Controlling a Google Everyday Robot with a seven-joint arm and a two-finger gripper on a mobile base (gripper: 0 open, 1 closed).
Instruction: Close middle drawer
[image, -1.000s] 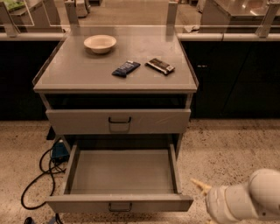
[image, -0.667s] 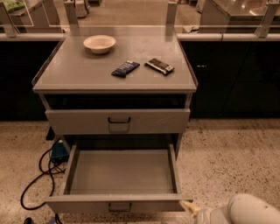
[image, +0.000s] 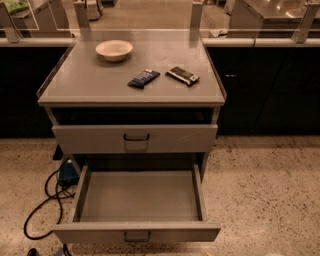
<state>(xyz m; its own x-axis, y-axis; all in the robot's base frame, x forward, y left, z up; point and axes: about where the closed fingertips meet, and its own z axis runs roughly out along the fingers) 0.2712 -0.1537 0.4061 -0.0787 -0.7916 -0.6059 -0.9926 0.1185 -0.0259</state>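
The middle drawer is pulled far out of the grey-beige cabinet, low in the camera view. Its long plain tray holds nothing. Its low front panel faces me near the bottom edge, with a small dark wire handle at centre. Above it, the drawer with the taller, faintly scratched front panel stands slightly out from the cabinet body. The gripper and the arm are out of view.
On the cabinet top lie a white bowl, a dark blue snack bar and a brown snack bar. A black cable and a blue object lie on the speckled floor at left. Dark counters stand behind.
The white arm at the lower right moved down and left toward the drawer's front corner, then left the view. The drawer has not visibly moved.
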